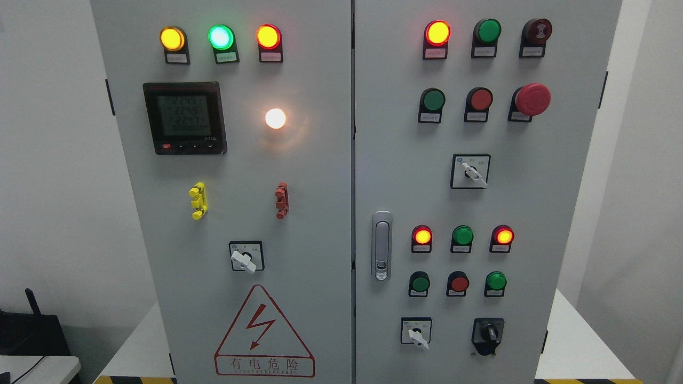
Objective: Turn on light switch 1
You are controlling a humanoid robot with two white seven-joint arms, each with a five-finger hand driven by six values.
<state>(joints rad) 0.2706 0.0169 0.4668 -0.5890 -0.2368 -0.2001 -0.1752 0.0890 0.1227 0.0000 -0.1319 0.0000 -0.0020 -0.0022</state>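
A grey electrical cabinet with two doors fills the head view. On the left door (pixel 235 213) a white lamp (pixel 275 118) glows beside a digital meter (pixel 184 118). Below them sit a yellow switch (pixel 198 200) and a red-brown switch (pixel 281 200), then a white rotary selector (pixel 245 257). Which of these is light switch 1 cannot be told. Neither of my hands shows in the picture.
Yellow, green and red lamps (pixel 220 37) are lit along the left door's top. The right door (pixel 480 202) carries pushbuttons, lit lamps, a red mushroom stop button (pixel 532 99), rotary selectors (pixel 469 171) and a door handle (pixel 381 246). A hazard triangle (pixel 264 333) is low on the left door.
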